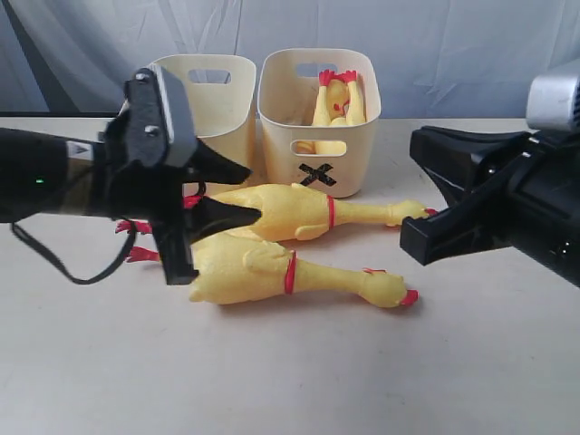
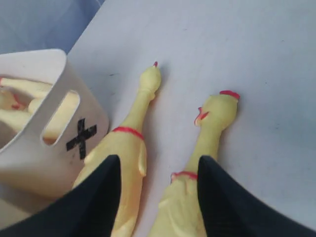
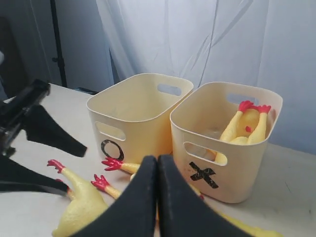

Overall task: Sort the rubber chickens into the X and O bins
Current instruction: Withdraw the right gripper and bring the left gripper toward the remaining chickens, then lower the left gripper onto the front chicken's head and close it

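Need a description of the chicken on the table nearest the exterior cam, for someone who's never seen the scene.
Start at the cream bin marked X, at the back of the table. Two yellow rubber birds lie side by side in front of it, heads to the right in the exterior view: the rear chicken and the front chicken. You want the front chicken, which is farther from the bin and nearest the camera.

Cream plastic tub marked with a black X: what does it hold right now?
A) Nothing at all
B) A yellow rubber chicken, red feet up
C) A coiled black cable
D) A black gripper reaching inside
B: the exterior and right wrist views both show a yellow rubber chicken standing with its red feet up inside the cream plastic tub marked X, and no gripper is inside it.
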You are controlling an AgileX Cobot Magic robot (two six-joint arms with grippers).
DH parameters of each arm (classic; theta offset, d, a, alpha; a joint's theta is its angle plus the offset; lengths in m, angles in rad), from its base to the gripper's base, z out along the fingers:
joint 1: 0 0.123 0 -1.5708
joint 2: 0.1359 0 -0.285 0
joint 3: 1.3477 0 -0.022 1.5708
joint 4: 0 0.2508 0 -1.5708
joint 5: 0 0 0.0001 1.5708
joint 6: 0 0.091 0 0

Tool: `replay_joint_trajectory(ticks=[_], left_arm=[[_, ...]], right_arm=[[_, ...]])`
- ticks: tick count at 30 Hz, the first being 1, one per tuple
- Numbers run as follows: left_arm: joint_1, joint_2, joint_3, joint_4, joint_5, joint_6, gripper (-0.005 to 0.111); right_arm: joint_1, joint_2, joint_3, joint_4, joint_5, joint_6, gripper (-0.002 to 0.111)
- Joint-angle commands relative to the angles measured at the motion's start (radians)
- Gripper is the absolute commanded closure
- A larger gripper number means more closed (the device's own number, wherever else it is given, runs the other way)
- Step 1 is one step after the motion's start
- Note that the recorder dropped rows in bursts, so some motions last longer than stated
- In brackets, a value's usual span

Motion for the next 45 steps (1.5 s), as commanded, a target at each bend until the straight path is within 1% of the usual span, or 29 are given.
replay_joint_trajectory(ticks=[1, 4, 5, 6, 8, 9, 10, 12, 14, 16, 23, 30, 37, 45], left_arm=[[-0.114, 0.153, -0.107, -0.005, 0.038, -0.001, 0.06], [-0.184, 0.296, -0.182, -0.007, 0.051, -0.006, 0.06], [-0.195, 0.321, -0.199, -0.011, 0.059, -0.024, 0.06], [-0.214, 0.359, -0.231, -0.009, 0.096, -0.1, 0.06], [-0.23, 0.386, -0.266, 0.029, 0.151, -0.172, 0.06], [-0.239, 0.398, -0.283, 0.07, 0.168, -0.203, 0.06], [-0.25, 0.417, -0.312, 0.146, 0.181, -0.276, 0.058], [-0.275, 0.431, -0.34, 0.146, 0.195, -0.326, 0.055], [-0.299, 0.438, -0.357, 0.146, 0.24, -0.326, 0.054], [-0.31, 0.448, -0.364, 0.146, 0.248, -0.326, 0.054], [-0.317, 0.494, -0.366, 0.146, 0.22, -0.353, 0.054], [-0.347, 0.55, -0.372, 0.146, 0.263, -0.341, 0.054], [-0.349, 0.599, -0.408, 0.146, 0.267, -0.341, 0.054], [-0.349, 0.611, -0.408, 0.146, 0.281, -0.341, 0.054]], right_arm=[[0.001, 0.002, 0.007, 0.019, -0.036, -0.004, 0.109], [0.001, 0.002, 0.008, 0.024, -0.078, -0.011, 0.109], [0.001, 0.002, 0.008, 0.025, -0.082, -0.01, 0.109], [0.001, 0.002, 0.008, 0.025, -0.087, -0.01, 0.109], [0.001, 0.002, 0.008, 0.025, -0.087, -0.01, 0.109], [0.001, 0.002, 0.011, 0.025, -0.087, -0.01, 0.109], [0.001, 0.002, 0.018, 0.025, -0.093, -0.01, 0.109], [0.001, 0.002, 0.033, 0.029, -0.102, -0.01, 0.109], [0.001, 0.002, 0.045, 0.042, -0.126, -0.01, 0.109], [0.001, 0.002, 0.046, 0.07, -0.133, -0.01, 0.109], [0.001, 0.002, 0.046, 0.074, -0.143, -0.01, 0.109], [0.001, 0.002, 0.046, 0.079, -0.139, -0.01, 0.109], [0.001, 0.002, 0.046, 0.097, -0.139, -0.01, 0.109], [0.001, 0.002, 0.046, 0.097, -0.135, -0.01, 0.109]])
